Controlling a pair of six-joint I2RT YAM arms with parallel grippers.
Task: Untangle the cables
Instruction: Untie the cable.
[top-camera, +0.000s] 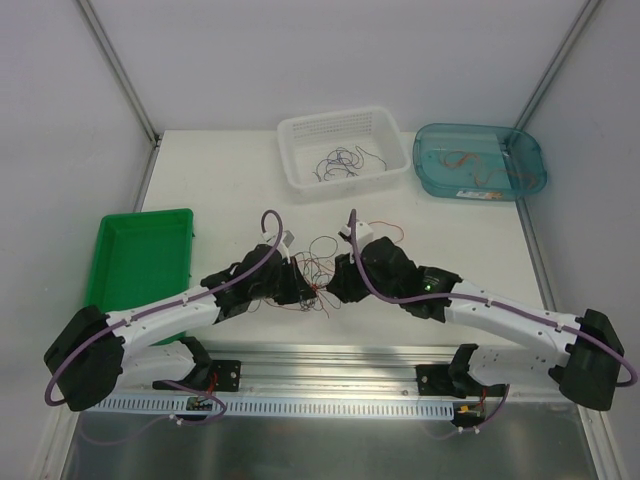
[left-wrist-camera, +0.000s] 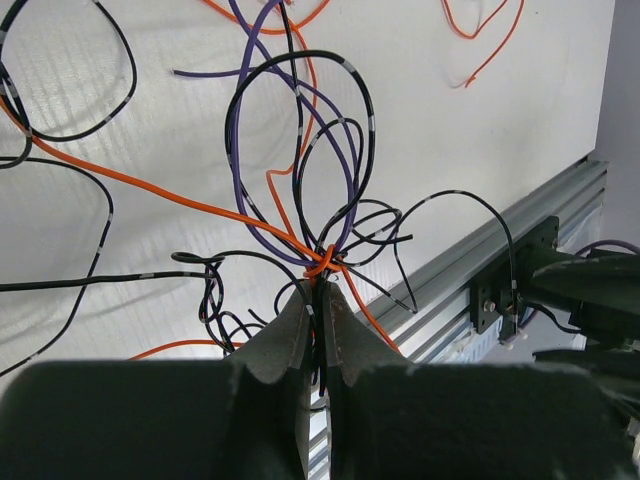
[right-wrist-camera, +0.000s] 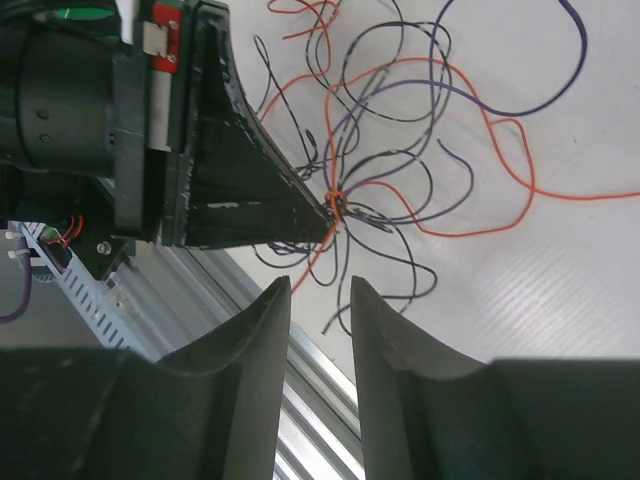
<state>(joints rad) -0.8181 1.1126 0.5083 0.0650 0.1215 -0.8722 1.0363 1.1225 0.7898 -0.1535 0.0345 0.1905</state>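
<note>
We see our left gripper (left-wrist-camera: 318, 302) pinched tight on the cables (left-wrist-camera: 322, 258) at their orange knot. Our right gripper (right-wrist-camera: 320, 300) hangs just beside it, fingers apart and holding nothing. Loose strand ends run off-frame. The tangle spreads over a white table (top-camera: 230, 190) near its aluminium rail (top-camera: 330, 355), with white walls (top-camera: 300, 60) around it.

Cables (left-wrist-camera: 320, 262) partly beyond wrist-view edges

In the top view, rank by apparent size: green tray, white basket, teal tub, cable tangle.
1. White basket and teal tub: about alike.
2. Green tray: close to them, partly hidden by the left arm.
3. Cable tangle: clearly smallest.
</note>
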